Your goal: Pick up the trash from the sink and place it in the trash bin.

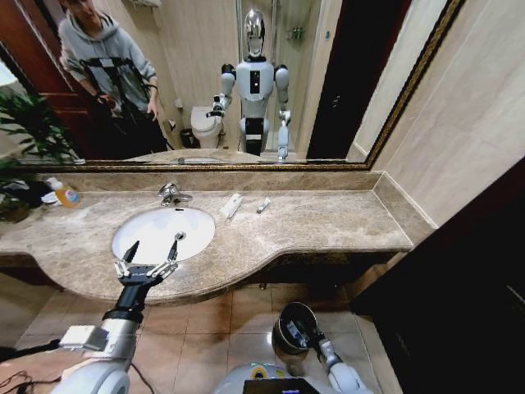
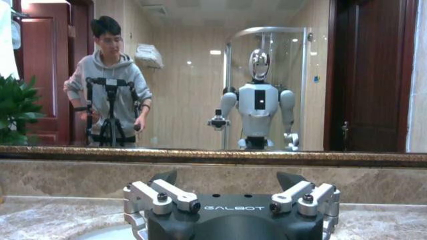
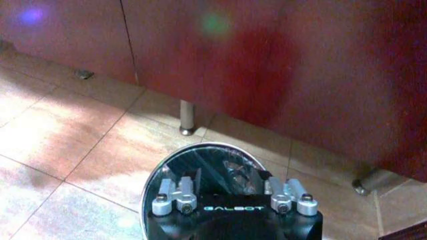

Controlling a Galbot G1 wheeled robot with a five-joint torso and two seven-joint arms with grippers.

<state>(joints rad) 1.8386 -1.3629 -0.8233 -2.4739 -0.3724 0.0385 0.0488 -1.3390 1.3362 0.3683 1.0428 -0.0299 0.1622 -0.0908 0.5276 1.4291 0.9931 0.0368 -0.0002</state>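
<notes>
Over the near rim of the white sink (image 1: 135, 238), sunk in a beige marble counter (image 1: 328, 222): left gripper (image 1: 152, 249), fingers spread, empty. On the tiled floor (image 1: 205, 328) below: trash bin (image 1: 297, 324), right gripper (image 3: 233, 186) above its mouth, released. Right of the basin: flat white packet (image 1: 231, 205), small tube (image 1: 263, 205).

One white oval sink (image 1: 156, 234), one dark metal bin (image 1: 295, 324), two small whitish items (image 1: 231, 205), perhaps tubes, one orange-labelled bottle (image 1: 66, 194).

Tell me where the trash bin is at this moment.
In the head view the trash bin stands on the tiled floor below the front edge of the marble counter, on the robot's right, directly under the right tool.
</notes>
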